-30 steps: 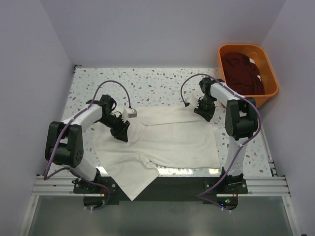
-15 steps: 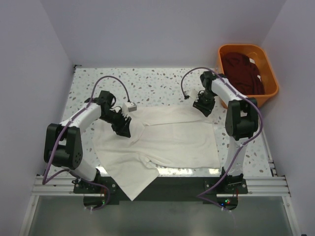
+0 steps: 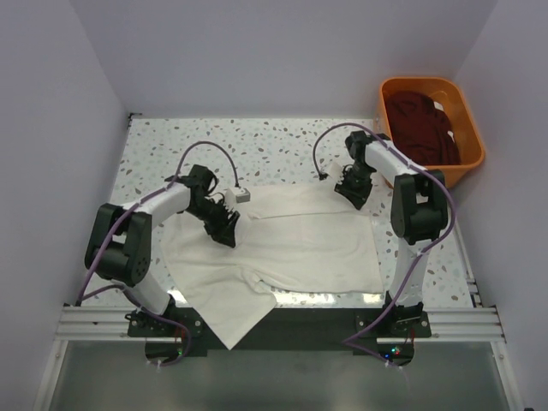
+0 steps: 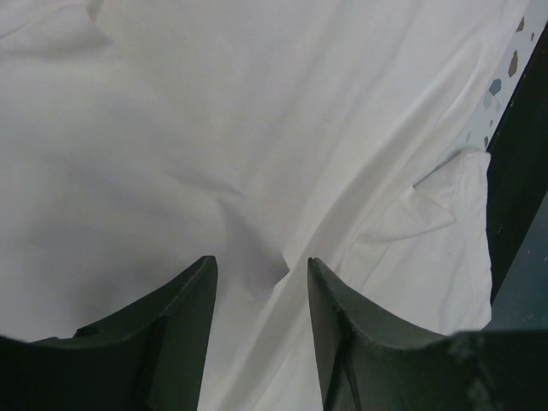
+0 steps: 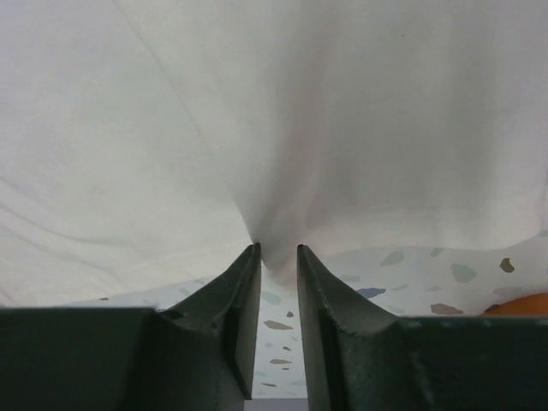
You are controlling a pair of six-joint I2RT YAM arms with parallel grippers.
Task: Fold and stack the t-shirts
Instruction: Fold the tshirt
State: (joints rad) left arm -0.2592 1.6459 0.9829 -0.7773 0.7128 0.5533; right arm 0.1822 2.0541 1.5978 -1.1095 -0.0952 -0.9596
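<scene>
A cream-white t-shirt (image 3: 300, 244) lies spread on the speckled table, one sleeve hanging over the near edge. My left gripper (image 3: 228, 231) hovers over its left shoulder area. In the left wrist view it (image 4: 261, 265) is open, with a creased fold of the shirt (image 4: 257, 128) below the gap. My right gripper (image 3: 353, 190) is at the shirt's far right corner. The right wrist view shows it (image 5: 278, 250) slightly open over the shirt's edge, the cloth puckering towards the fingertips. A dark maroon t-shirt (image 3: 419, 124) lies crumpled in the tub.
The orange plastic tub (image 3: 469, 158) stands at the far right corner. Bare speckled tabletop (image 3: 257, 145) stretches behind the shirt. The black table rail (image 3: 317, 321) runs along the near edge, under the hanging sleeve.
My left gripper has opened and slid a little right over the shirt. The right gripper stayed at the far right corner, its jaws shifting slightly on the cloth.
</scene>
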